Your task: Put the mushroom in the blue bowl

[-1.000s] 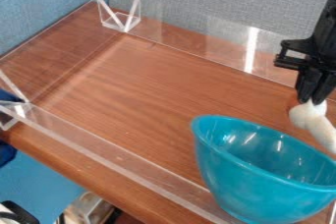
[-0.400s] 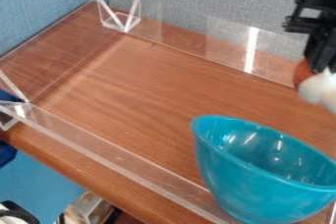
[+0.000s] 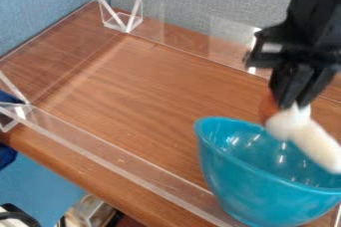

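Mushroom (image 3: pixel 298 131), clamped in the gripper (image 3: pixel 290 110), now hangs over the blue bowl (image 3: pixel 253 186) (previously beside it), ready for release.

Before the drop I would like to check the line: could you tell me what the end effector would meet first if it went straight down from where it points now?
Most likely the inside of the blue bowl. The end effector, shut on the mushroom, points down over the bowl's far side, though depth is hard to judge from one view.

Gripper (image 3: pixel 293 100) with mushroom (image 3: pixel 298 129) now nearer the camera, over the blue bowl (image 3: pixel 253 186) rather than beyond it.
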`<state>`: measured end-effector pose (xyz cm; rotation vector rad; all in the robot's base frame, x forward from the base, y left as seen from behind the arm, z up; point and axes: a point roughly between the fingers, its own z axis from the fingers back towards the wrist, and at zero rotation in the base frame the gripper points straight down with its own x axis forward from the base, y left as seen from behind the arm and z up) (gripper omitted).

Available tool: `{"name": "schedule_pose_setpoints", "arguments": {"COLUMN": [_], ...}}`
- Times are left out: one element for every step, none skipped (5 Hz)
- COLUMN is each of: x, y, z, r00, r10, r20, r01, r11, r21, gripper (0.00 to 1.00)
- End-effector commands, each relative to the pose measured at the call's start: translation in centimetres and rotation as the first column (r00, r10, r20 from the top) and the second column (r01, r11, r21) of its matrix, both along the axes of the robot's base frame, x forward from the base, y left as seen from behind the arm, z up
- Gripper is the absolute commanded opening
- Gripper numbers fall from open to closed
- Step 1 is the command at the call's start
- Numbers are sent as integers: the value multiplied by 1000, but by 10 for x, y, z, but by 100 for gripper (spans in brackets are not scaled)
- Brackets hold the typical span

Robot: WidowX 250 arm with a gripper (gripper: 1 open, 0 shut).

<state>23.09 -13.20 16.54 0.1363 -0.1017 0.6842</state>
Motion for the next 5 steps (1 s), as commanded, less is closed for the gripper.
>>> {"name": "schedule_pose_setpoints", "arguments": {"x": [-25, -25, -24, -25, -24], "y": [-6, -17, -21, -30, -45], "z": [4, -22, -41, -54, -72], "r00": [999, 999, 997, 991, 992], "r10": [19, -10, -68, -133, -123], "r20": [45, 34, 23, 11, 2], "r01": [-18, 10, 68, 132, 123], "r11": [1000, 1000, 998, 991, 992], "r21": [-13, 1, 8, 6, 2], "gripper": [0, 0, 0, 0, 0]}}
